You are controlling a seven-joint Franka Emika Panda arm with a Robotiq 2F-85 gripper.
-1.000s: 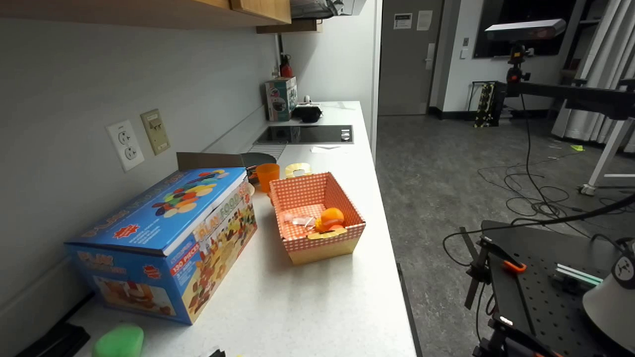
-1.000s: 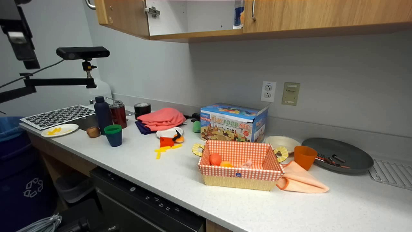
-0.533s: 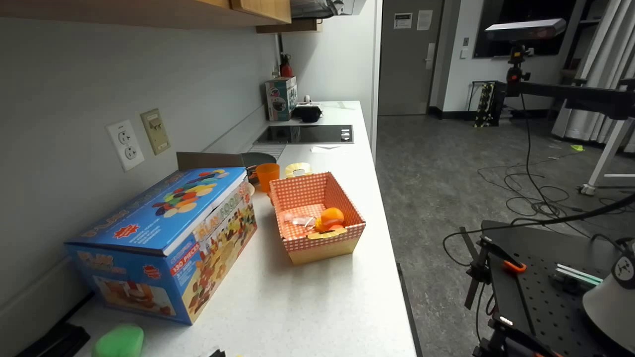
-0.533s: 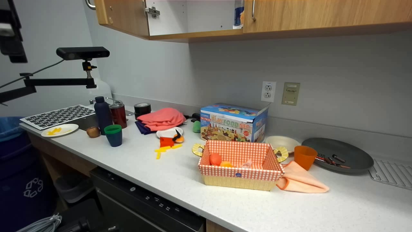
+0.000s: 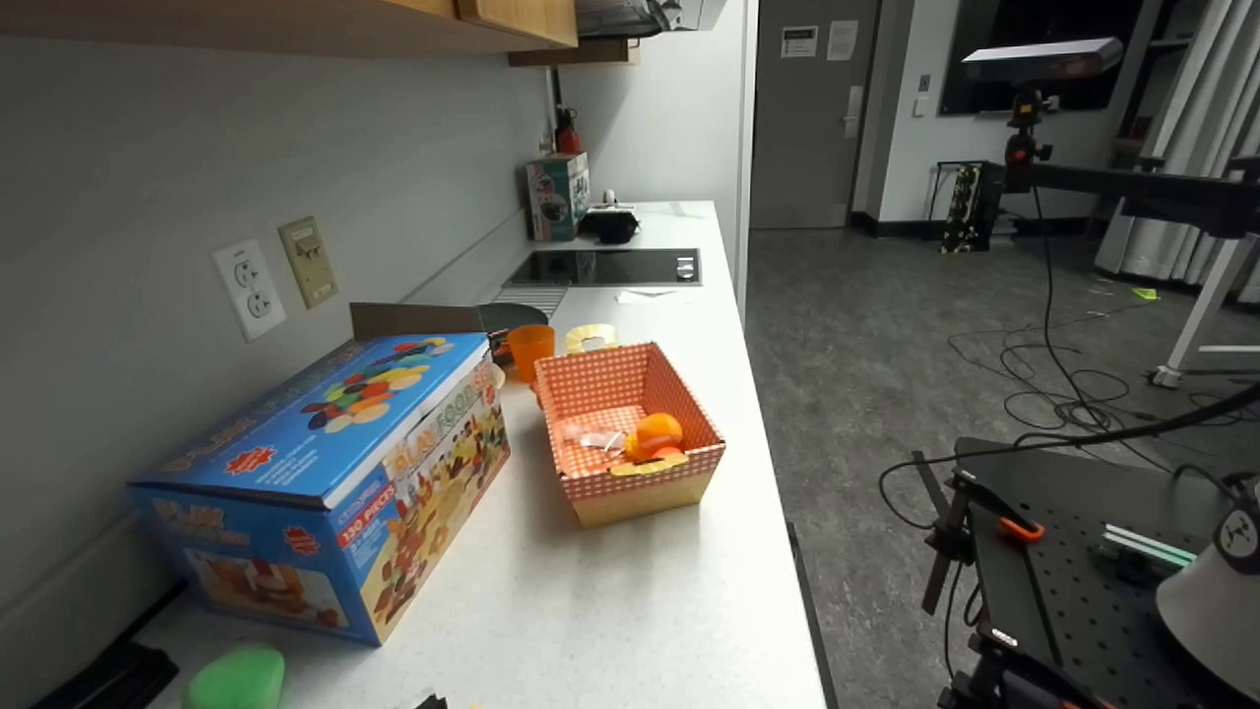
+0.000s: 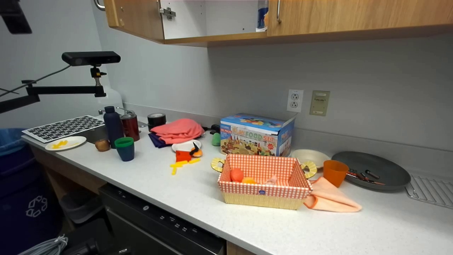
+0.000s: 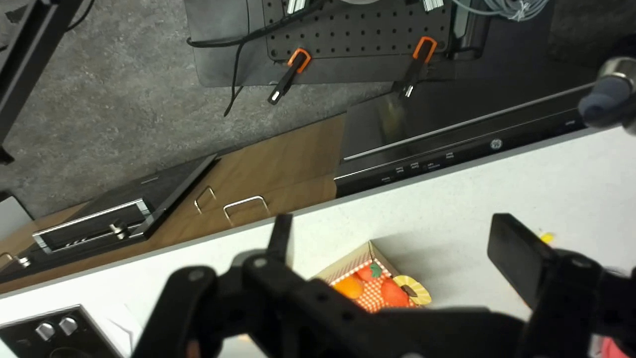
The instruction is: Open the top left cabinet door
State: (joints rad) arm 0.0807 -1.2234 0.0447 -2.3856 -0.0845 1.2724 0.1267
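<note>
In an exterior view the upper wooden cabinet has its left door (image 6: 136,19) swung open, with its metal handle (image 6: 99,5) at the top edge of the picture. The white cabinet interior (image 6: 230,17) shows, with a blue item at its right. The neighbouring door (image 6: 354,14) with a vertical handle is closed. My gripper (image 7: 395,233) is open and empty in the wrist view, its fingers wide apart above the counter. In an exterior view only a dark tip of the gripper (image 6: 16,19) shows at the upper left corner, apart from the open door. The cabinet's top is out of view.
A checkered basket (image 6: 265,200) with toy fruit stands on the counter (image 6: 198,209), before a blue toy-food box (image 6: 253,138). Bottles, cups and cloths stand further left. A camera on a black arm (image 6: 91,58) juts in below the open door. A pan (image 6: 375,166) lies right.
In an exterior view the gripper has moved left and then up, almost out of the picture. The cabinet doors and the things on the counter have not moved.
</note>
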